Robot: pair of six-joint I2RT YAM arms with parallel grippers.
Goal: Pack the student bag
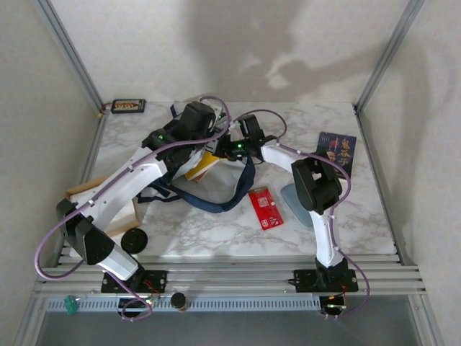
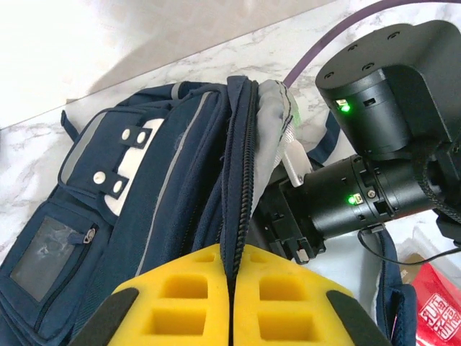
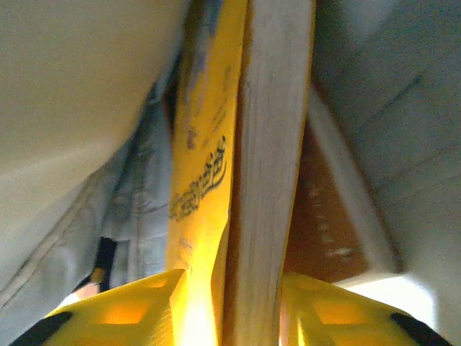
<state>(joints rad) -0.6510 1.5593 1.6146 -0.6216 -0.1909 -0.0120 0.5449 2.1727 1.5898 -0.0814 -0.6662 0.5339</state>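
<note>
Loading step in hand: the student bag (image 2: 144, 202) lies mid-rear on the tabletop (image 1: 216, 231), beneath both arms. Left end effector (image 2: 232, 288) clenched on the zipper edge, holding the mouth apart. Right end effector (image 3: 230, 303) sits inside the bag, yellow book (image 3: 209, 144) between its fingers; gripped or let go, cannot tell. Next move likely calls for backing straight out without snagging the lining.

The student bag (image 2: 158, 209) is big and dark blue, with a white patch, grey trim and a small see-through pocket. It lies on the table (image 1: 346, 216), zip open, straps spread out.
</note>
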